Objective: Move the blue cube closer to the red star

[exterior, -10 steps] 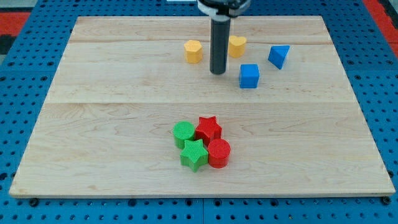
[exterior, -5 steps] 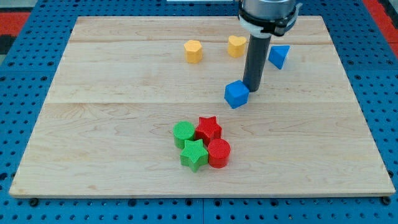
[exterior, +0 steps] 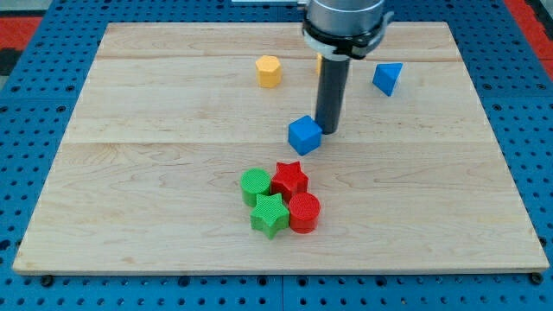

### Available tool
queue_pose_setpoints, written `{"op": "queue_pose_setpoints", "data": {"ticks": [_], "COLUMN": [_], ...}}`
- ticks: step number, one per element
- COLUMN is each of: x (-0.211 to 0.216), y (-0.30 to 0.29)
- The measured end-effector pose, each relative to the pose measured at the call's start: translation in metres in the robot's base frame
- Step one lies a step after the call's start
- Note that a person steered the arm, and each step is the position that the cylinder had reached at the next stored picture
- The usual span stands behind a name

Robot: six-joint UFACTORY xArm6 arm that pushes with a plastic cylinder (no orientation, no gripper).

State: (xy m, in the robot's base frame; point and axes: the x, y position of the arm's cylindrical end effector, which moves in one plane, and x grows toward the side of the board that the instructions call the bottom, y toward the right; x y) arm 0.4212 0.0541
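The blue cube (exterior: 303, 135) sits on the wooden board (exterior: 155, 173), a little above and to the right of the red star (exterior: 290, 179), with a gap of bare board between them. My tip (exterior: 327, 130) is at the cube's upper right side, touching or nearly touching it. The rod rises from there to the view's top and hides most of a yellow block behind it.
The red star is in a tight cluster with a green cylinder (exterior: 255, 184), a green star (exterior: 270, 214) and a red cylinder (exterior: 304, 212). A yellow block (exterior: 269, 70) and a blue triangular block (exterior: 387, 78) lie near the view's top.
My tip went right around the blue cube, then came down and left behind it. The cube has slid down and left, toward the red star. The other blocks have not moved.
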Motion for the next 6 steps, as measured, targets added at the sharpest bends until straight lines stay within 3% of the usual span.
{"op": "queue_pose_setpoints", "data": {"ticks": [2,6], "x": [-0.014,0.023], "y": [-0.023,-0.068]}}
